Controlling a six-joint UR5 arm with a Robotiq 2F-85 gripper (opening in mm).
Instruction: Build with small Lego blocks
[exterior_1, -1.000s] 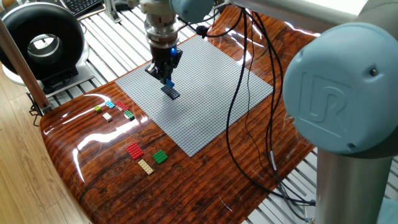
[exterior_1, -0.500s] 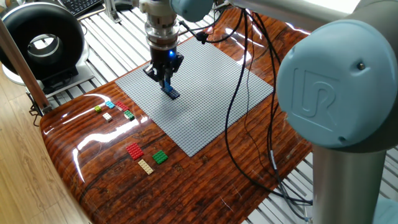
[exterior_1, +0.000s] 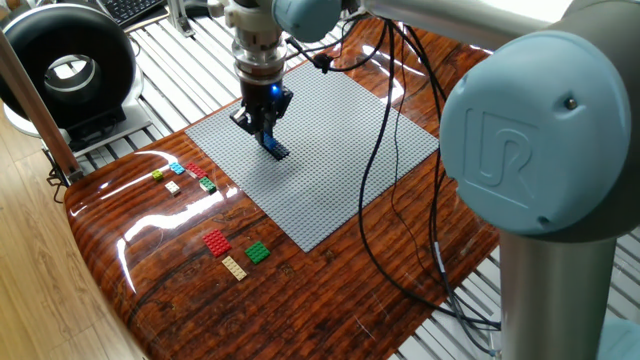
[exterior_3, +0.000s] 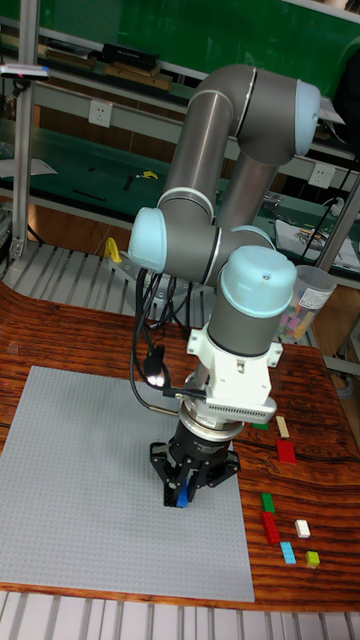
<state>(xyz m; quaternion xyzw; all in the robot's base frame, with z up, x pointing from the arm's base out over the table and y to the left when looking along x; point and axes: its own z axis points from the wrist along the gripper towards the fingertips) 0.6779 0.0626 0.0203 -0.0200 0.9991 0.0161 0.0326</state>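
Note:
My gripper (exterior_1: 268, 137) (exterior_3: 183, 494) hangs low over the left part of the grey baseplate (exterior_1: 340, 150) (exterior_3: 80, 480), shut on a small blue Lego block (exterior_3: 183, 497). That block sits right at a dark blue block (exterior_1: 279, 151) on the plate; whether they touch I cannot tell. Loose small Lego blocks lie on the wooden table beside the plate: red (exterior_1: 216, 242), green (exterior_1: 258, 252), tan (exterior_1: 235, 267), plus a cluster of yellow-green (exterior_1: 158, 176), light blue (exterior_1: 177, 168), white (exterior_1: 173, 187) and green (exterior_1: 207, 184). The tall fixed view shows red (exterior_3: 286, 452), green (exterior_3: 267, 500) and white (exterior_3: 302, 529) ones.
Black cables (exterior_1: 395, 200) trail from the wrist across the plate's right side. The arm's big joint housing (exterior_1: 540, 170) blocks the right of the fixed view. A black round device (exterior_1: 65, 65) stands off the table's far left. The table's back left edge is close to the cluster of loose blocks.
The gripper has come down a little with the blue block, closing the gap to the dark blue block on the plate. The loose blocks have not moved.

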